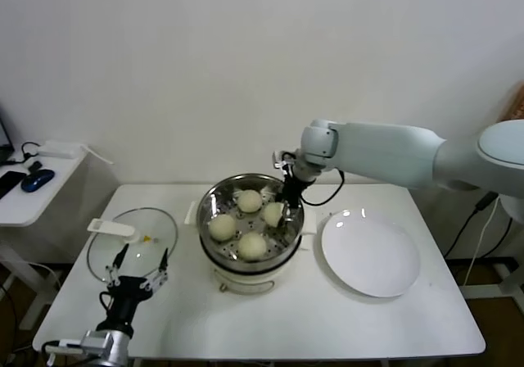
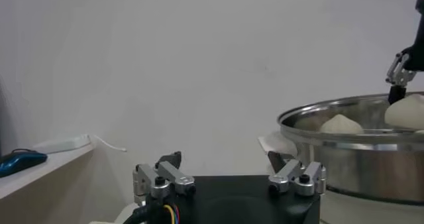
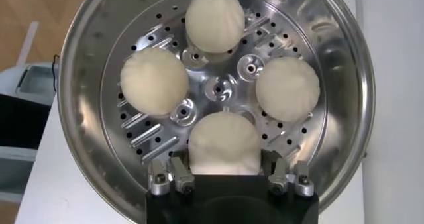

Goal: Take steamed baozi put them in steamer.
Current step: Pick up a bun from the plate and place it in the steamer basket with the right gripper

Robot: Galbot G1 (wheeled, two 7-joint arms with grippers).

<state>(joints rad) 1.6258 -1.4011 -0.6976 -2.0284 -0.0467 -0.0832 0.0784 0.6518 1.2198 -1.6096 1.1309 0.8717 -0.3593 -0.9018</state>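
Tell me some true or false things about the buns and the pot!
1. All four buns sit inside the pot. True.
2. The plate holds one bun. False: it holds nothing.
3. The right gripper is around a bun in the pot. True.
4. The glass lid covers the pot. False: it lies on the table, left of the pot.

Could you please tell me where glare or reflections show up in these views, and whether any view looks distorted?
Head view: ceiling light glints on the white plate and glass lid. Right wrist view: the steamer wall mirrors bright streaks around four baozi. Left wrist view: the steamer's rim gleams; no obvious distortion.
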